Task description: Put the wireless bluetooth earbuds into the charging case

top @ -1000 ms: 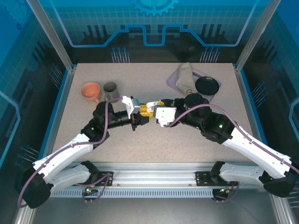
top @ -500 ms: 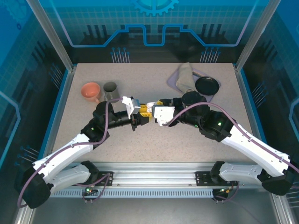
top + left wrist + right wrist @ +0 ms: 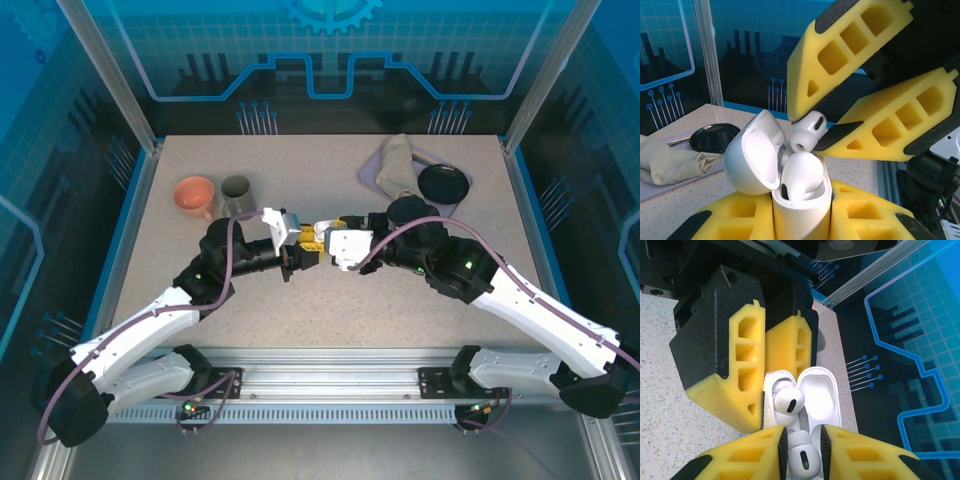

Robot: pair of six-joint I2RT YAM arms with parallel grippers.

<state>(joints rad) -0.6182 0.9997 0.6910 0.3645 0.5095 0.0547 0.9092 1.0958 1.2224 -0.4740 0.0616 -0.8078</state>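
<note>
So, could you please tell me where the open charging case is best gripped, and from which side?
I'd grip the charging case by its lower body, below the hinge, coming from the closed end opposite the opening. Its lid stands swung open and the earbuds go in from the top, so neither is blocked, as the left claw has it.

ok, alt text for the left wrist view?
A white glossy charging case, lid open, stands clamped between the left gripper's yellow fingers, one white earbud already seated in it. Just above, the right gripper's yellow fingers pinch a second white earbud over the case. Behind left: a black round dish and a beige cloth.
</note>
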